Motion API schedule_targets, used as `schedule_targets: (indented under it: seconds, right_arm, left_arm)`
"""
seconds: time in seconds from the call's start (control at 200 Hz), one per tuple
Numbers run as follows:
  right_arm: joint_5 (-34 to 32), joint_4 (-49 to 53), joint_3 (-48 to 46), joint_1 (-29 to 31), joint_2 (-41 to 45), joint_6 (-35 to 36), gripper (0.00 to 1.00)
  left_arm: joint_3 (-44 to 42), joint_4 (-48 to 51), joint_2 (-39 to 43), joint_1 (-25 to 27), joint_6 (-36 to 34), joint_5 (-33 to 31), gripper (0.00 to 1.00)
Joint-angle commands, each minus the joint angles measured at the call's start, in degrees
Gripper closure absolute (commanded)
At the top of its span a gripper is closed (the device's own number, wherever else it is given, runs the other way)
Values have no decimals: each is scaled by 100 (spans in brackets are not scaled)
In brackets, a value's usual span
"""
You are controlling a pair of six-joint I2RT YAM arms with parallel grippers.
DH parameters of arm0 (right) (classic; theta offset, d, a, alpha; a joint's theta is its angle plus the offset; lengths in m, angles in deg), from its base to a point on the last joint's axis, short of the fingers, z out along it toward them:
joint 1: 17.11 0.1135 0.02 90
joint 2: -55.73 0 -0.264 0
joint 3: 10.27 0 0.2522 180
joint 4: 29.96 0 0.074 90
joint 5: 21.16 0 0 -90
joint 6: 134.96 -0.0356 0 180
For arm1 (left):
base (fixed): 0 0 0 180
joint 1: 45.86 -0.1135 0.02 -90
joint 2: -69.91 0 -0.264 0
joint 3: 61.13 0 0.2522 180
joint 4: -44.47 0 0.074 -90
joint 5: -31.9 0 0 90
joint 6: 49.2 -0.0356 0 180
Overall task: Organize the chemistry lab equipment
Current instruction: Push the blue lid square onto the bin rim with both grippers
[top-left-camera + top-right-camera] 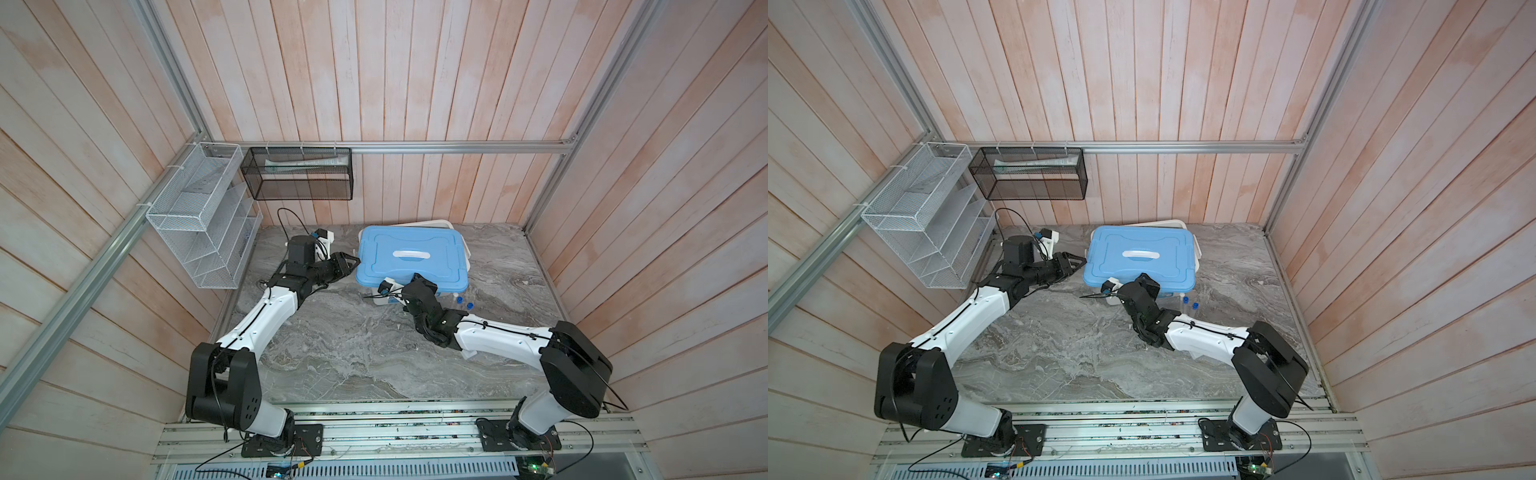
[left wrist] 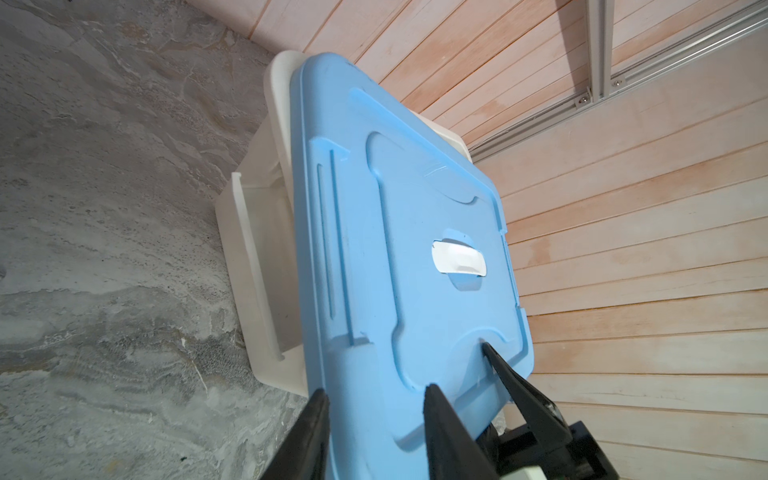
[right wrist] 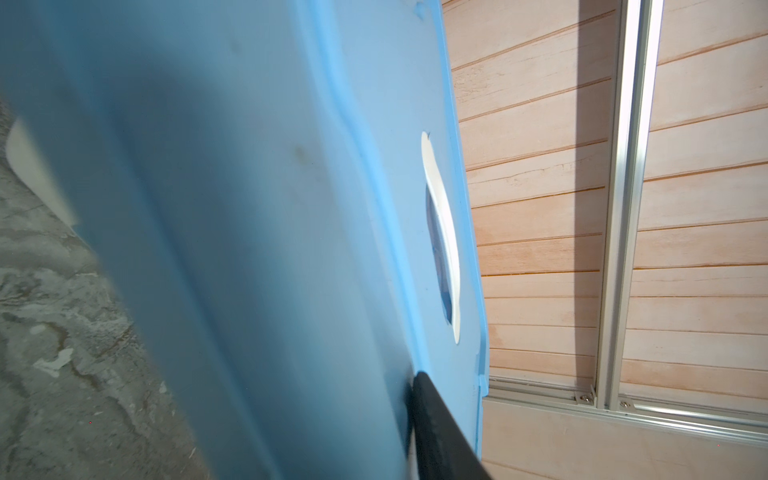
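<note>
A blue lid (image 1: 409,241) (image 1: 1138,239) with a white handle (image 1: 411,254) lies askew over a white box (image 1: 441,223) at the back of the marble table. My left gripper (image 1: 353,264) (image 1: 1079,262) (image 2: 376,395) is at the lid's left edge, with the rim filling the gap between its jaws. My right gripper (image 1: 417,277) (image 1: 1144,276) is at the lid's front edge. One of its fingers (image 3: 428,390) presses on the lid's top (image 3: 249,208); the other finger is hidden under the lid. Two blue-capped clear tubes (image 1: 460,298) (image 1: 470,306) stand just right of that gripper.
A white wire-mesh rack (image 1: 199,216) hangs on the left wall. A black mesh basket (image 1: 299,174) hangs on the back rail with a pale tube inside. Grey marble tabletop (image 1: 353,353) spreads in front of the box, between both arms. Wooden walls close in all round.
</note>
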Motion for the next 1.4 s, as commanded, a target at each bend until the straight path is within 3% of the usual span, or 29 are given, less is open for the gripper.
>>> schedule_targets:
  seconds: [0.0,0.42,0.79,0.94,1.13,1.395]
  right_arm:
    - [411,282,24,-162,-63,-309,62]
    - [938,149,106,-380,-127,-157,63]
    - [977,249,135,-301,166,-212,62]
    - [1001,411,86,-258,317,-321,52]
    - [1050,589,194,-224,421,-493,51]
    - [2063,1511,762,-195,1175,-1417,51]
  left_arm:
    - [186,70,-90,34,-109,-108,60]
    - [323,114,-254,98,-145,-143,60]
    - [380,93,-349,102,-162,-126,60]
    - [400,58,-376,110,-145,-114,60]
    - [401,66,-376,110,-145,-117,60]
    - [489,191,-330,110,-223,-205,60]
